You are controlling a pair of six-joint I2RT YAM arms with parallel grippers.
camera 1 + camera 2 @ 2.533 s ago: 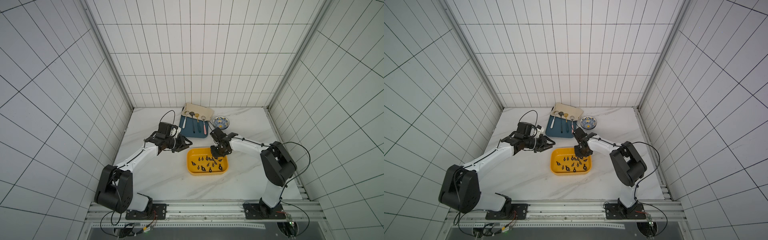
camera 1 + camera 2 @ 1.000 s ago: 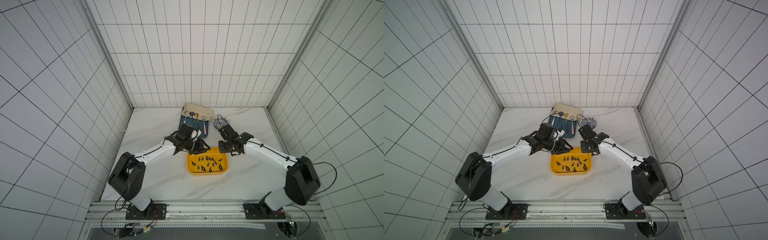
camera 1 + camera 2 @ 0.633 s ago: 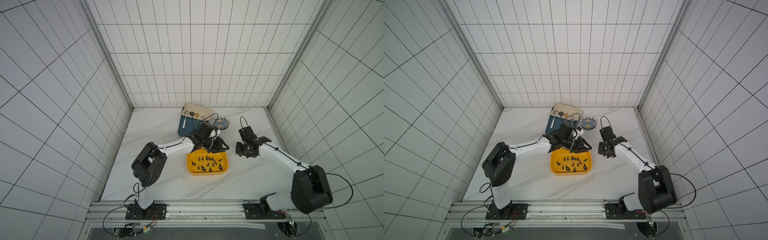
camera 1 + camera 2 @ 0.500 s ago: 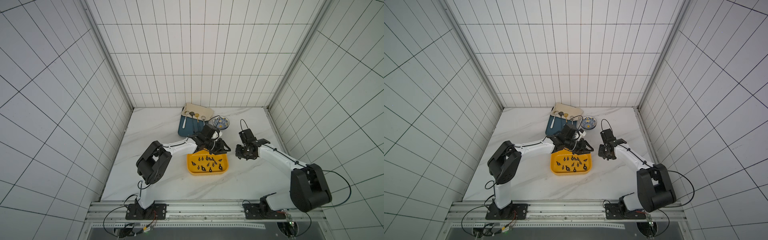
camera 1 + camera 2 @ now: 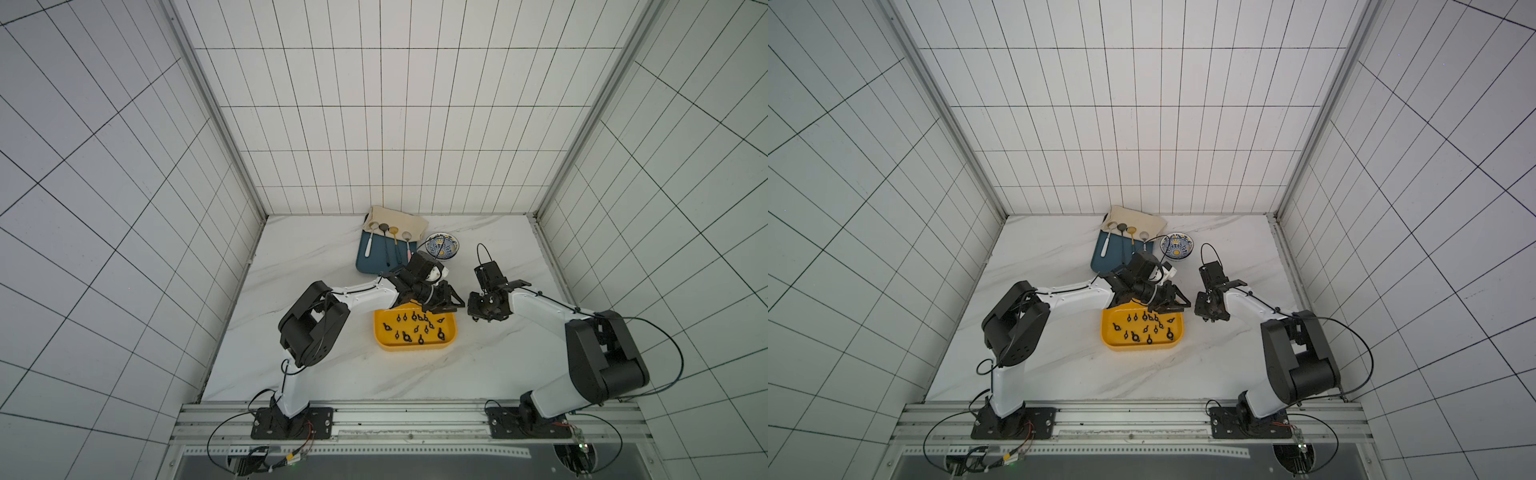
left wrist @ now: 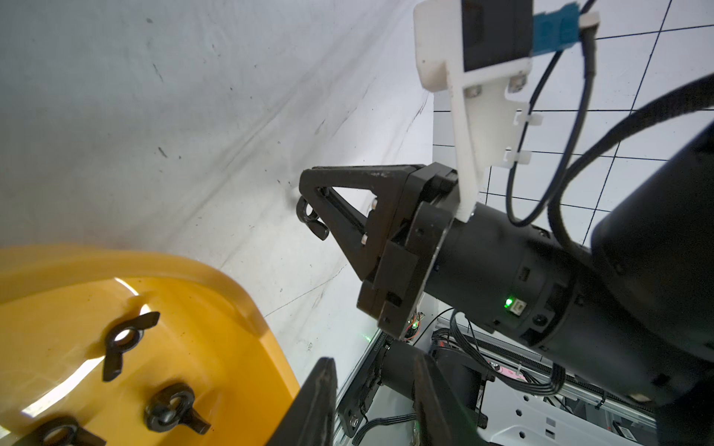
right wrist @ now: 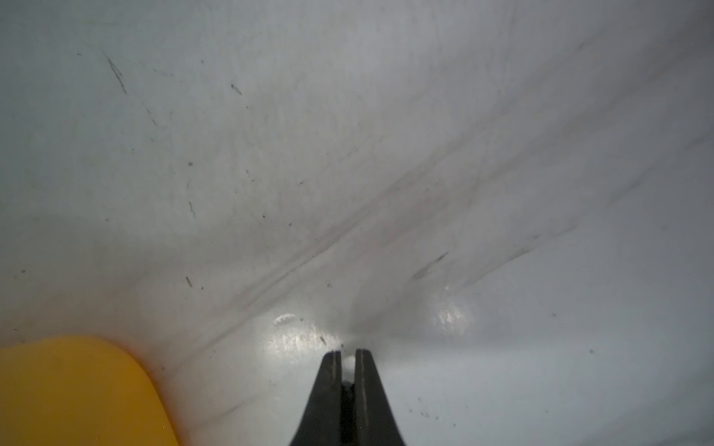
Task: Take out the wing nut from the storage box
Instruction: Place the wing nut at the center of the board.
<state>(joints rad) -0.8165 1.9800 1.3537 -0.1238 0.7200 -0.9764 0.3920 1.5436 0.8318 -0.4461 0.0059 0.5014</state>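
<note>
storage box [image 5: 415,346] yellow | wing nut [image 6: 319,231] black | tray [image 5: 376,259] dark-blue | bowl [image 5: 442,246] blue-yellow patterned

The left arm [image 5: 365,297] and right arm [image 5: 540,309] have white links and bulky black joints; black triangular fingers [image 6: 359,174], thick black cable [image 6: 626,129], white camera bracket [image 6: 463,116], green indicator light [image 6: 509,302]

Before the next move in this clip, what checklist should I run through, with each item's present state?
1. Hold: right gripper pinches the wing nut at its jaw tips: ok.
2. Removal: nut is outside the storage box, beside it over the table: ok.
3. Set-down spot: bare marble under the nut in the right wrist view: ok.
4. Clearance: left gripper is apart from the right, over the box's far corner, jaws partly open, nothing between them: ok.
5. Grip security: only the nut's edge looks caught: cannot tell.
</note>
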